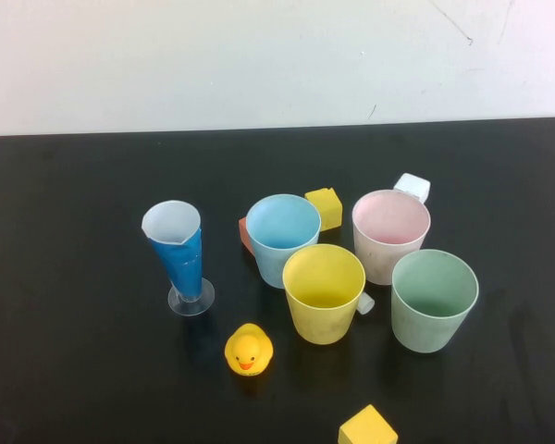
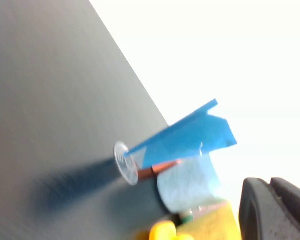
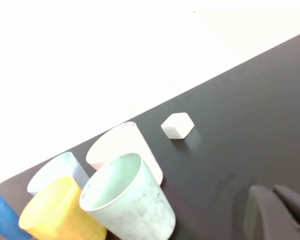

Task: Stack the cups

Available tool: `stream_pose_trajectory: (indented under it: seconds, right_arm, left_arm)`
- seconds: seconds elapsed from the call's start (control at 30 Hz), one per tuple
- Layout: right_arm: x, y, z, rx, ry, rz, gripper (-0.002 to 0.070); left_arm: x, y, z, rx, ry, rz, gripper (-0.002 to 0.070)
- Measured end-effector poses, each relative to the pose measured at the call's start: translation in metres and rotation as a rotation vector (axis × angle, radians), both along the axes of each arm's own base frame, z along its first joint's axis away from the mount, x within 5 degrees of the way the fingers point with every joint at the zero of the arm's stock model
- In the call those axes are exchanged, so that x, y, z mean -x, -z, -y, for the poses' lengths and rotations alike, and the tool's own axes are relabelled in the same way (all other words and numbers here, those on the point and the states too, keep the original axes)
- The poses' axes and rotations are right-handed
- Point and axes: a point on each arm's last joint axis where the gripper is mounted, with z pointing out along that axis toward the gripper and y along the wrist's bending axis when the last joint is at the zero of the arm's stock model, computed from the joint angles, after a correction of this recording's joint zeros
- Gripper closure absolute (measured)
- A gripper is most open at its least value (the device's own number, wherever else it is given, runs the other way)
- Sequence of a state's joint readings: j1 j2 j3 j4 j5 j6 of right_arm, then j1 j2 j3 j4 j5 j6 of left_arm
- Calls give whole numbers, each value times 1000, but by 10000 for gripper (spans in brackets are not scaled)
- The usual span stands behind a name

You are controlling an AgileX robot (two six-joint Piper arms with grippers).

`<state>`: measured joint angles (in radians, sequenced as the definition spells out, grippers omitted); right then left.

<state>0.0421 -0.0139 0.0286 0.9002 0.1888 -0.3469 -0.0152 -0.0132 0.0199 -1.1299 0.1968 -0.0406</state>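
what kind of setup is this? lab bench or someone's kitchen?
Likely a lab test bench: a bare black table against a plain white wall, set with pastel cups, a rubber duck and toy blocks.

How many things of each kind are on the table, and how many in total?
Wide cups: 4: yellow cup, blue cup, pink cup, green cup
Tall blue glass: 1
Rubber duck: 1
Blocks: 5: yellow, yellow, white, white, red
Total: 11
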Motion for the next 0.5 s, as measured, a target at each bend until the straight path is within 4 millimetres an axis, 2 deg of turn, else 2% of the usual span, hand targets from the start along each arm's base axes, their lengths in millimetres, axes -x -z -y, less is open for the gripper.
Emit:
stream_pose_trajectory:
  seconds: [0.27,0.37,0.5]
  right_arm:
    - [0,1,-1,36,-16,-2,679]
    - [1,2,-3,85,-43,-6,679]
    - [2,4,-5,137,-76,-12,679]
  left_arm:
    - [0,-2,-1,-4,-12,18,677]
    - [1,-3,1,-113,14,41,677]
    - [7,-33,14,-345,169,86,677]
